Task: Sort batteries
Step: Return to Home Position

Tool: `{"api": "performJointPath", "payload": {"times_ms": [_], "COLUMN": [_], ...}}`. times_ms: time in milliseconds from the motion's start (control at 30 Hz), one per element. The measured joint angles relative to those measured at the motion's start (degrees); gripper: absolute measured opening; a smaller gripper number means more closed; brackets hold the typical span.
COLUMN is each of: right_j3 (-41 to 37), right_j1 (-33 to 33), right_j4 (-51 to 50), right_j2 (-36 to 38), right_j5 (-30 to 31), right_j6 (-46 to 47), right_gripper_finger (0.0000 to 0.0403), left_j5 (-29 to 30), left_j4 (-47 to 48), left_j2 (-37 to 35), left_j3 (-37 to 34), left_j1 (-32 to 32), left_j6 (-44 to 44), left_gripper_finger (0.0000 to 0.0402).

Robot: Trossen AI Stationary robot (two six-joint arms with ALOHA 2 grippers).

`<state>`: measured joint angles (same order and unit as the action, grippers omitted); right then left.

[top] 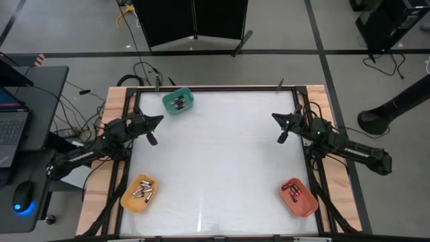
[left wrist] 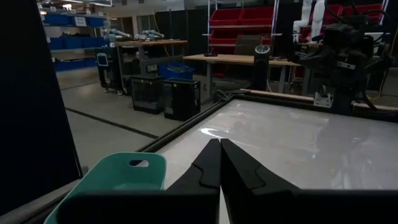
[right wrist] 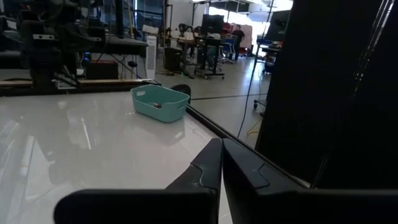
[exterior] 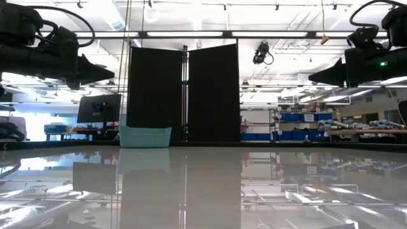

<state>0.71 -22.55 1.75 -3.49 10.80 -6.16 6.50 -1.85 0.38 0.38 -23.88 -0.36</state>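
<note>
The batteries lie in three bins on the white table (top: 222,154). Some are in the green bin (top: 177,101) at the far left, some (top: 142,193) in the orange bin (top: 138,195) at the near left, and some (top: 293,191) in the red bin (top: 299,197) at the near right. My left gripper (top: 161,119) hovers shut and level at the table's left edge, just near of the green bin (left wrist: 118,180). My right gripper (top: 273,116) hovers shut and level at the right edge. Both point toward the table's middle and hold nothing.
A wooden frame (top: 114,134) borders the table. Black panels (exterior: 184,92) stand beyond the far edge. A laptop (top: 10,128) and a mouse (top: 22,198) sit on a side desk to the left. The table's middle (top: 222,154) carries no objects.
</note>
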Motion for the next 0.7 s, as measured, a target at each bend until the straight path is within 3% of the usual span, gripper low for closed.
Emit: {"api": "performJointPath", "payload": {"times_ms": [700], "right_j3": [0.00], "right_j1": [0.00], "right_j4": [0.03], "right_j2": [0.00], "right_j5": [0.01], "right_j6": [-0.01], "right_gripper_finger": [0.0025], "left_j5": [-0.07], "left_j4": [0.02], "left_j2": [0.00], "left_j3": [0.00], "left_j1": [0.00], "left_j6": [0.04], "left_gripper_finger": [0.0010]}}
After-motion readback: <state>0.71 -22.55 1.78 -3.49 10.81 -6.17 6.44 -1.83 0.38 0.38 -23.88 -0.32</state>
